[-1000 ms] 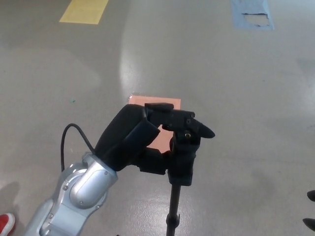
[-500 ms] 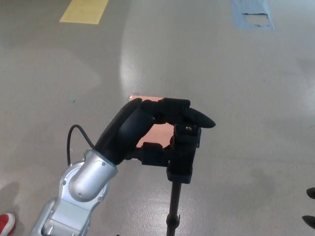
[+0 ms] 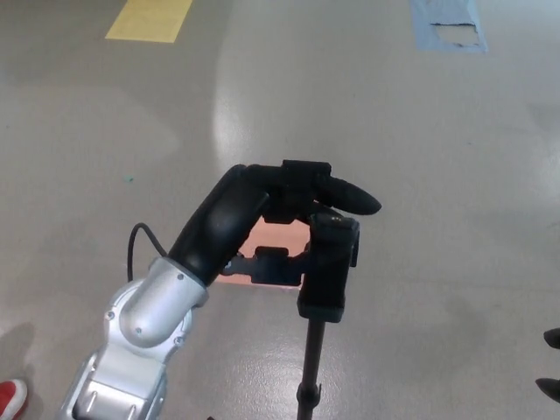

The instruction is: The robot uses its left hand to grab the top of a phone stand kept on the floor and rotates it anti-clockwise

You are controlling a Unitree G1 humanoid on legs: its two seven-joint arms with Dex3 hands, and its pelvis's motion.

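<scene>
A red shoe tip [image 3: 9, 398] shows at the bottom-left corner, dark fingertips of the right hand at the right edge. The phone stand [image 3: 328, 267] rises from the bottom edge on its black pole – the left hand [image 3: 271, 214] is clamped around its top, over a pink patch [image 3: 276, 238]. No writing is legible. Beyond lies bare grey floor [image 3: 394, 114], then a yellow marking [image 3: 149, 19] and blue patch [image 3: 448, 24].

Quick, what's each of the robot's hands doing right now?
Left hand: closed on the top of the phone stand.
Right hand: only its fingertips in the picture, at the right edge.
</scene>
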